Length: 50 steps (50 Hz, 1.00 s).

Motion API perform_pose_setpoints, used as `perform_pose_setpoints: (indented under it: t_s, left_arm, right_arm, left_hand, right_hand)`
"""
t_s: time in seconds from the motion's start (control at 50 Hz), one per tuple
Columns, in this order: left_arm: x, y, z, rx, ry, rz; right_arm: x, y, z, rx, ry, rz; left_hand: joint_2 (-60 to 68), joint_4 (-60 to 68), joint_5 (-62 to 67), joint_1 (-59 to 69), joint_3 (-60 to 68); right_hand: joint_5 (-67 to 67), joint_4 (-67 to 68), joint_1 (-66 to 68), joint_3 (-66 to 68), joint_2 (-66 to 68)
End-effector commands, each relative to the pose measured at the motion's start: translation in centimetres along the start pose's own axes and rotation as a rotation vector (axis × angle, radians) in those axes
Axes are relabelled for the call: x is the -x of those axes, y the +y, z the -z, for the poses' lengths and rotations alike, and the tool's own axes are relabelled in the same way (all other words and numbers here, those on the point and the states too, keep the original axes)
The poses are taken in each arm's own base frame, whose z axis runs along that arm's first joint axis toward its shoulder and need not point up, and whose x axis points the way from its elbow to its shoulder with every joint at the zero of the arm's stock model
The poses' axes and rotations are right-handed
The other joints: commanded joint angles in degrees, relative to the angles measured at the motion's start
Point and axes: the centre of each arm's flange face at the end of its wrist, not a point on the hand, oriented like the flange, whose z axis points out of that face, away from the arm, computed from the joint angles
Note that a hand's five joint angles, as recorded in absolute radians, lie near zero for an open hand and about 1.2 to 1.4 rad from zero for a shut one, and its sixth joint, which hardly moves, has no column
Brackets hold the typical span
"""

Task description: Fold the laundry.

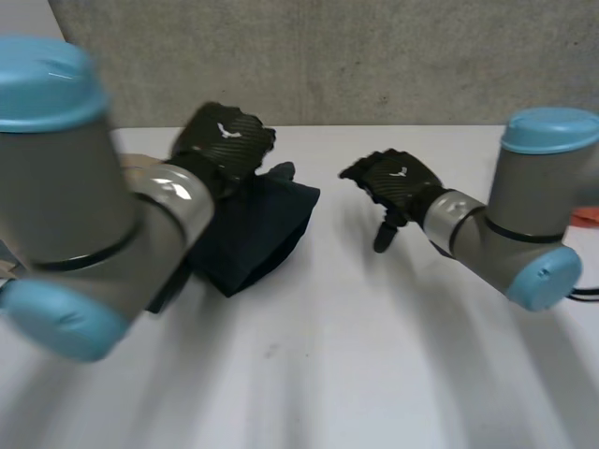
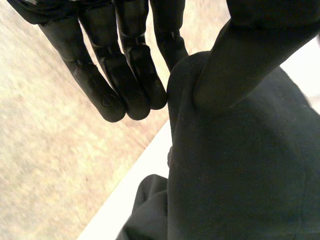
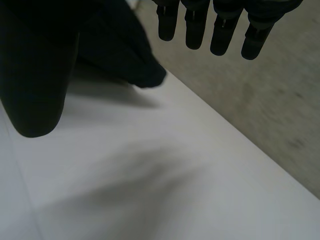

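Dark cloth [image 1: 255,232]: soft, light, limp, likely to sag; left hand [image 1: 225,138] pinches its far edge, thumb against straight fingers; right hand [image 1: 398,182] slack, empty; best taken at corners.

One dark cloth [image 1: 257,224], two hands [image 1: 225,140] [image 1: 398,182], one table [image 1: 374,355].

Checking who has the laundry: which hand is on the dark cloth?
The left hand, pinching the dark cloth with its thumb; the right hand hangs open over the table, apart from it.

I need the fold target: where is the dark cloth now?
Head view: dark navy cloth lies left of centre on the white table, under the left hand.
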Motion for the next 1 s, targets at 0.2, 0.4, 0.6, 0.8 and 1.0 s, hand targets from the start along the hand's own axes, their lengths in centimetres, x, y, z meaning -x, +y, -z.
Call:
perform_pose_setpoints:
  t_s: [0.2,0.4,0.6,0.8,1.0]
  left_arm:
    - [2.5,0.7,4.9,-0.014,0.023,0.012]
    - [6.8,-0.5,3.3,-0.084,-0.092,0.028]
    - [7.7,-1.7,1.4,-0.195,-0.132,0.152]
    - [3.0,7.6,-4.5,0.085,-0.043,0.149]
    - [0.9,8.9,-3.8,0.24,-0.043,0.115]
  right_arm:
    - [12.4,2.5,-5.1,-0.015,-0.124,-0.085]
    - [-1.0,-7.8,1.5,-0.132,0.169,-0.067]
    - [-1.0,-14.8,12.0,-0.106,0.154,0.021]
    - [3.9,-6.7,9.1,0.209,0.02,0.066]
    - [4.8,-2.6,7.5,0.322,0.05,0.085]
  left_hand:
    - [11.63,11.6,13.44,13.44,12.16]
    - [11.63,11.6,13.44,13.44,12.16]
    - [11.63,11.6,13.44,13.44,12.16]
    - [11.63,11.6,13.44,13.44,12.16]
    - [-28.09,-28.11,-26.28,-26.28,-27.56]
  right_hand:
    - [66.49,67.05,65.81,65.18,67.09]
    - [67.57,68.14,66.9,66.27,68.18]
    - [67.57,68.14,66.9,66.27,68.18]
    - [67.57,68.14,66.9,66.27,68.18]
    - [13.91,14.48,13.24,12.61,14.51]
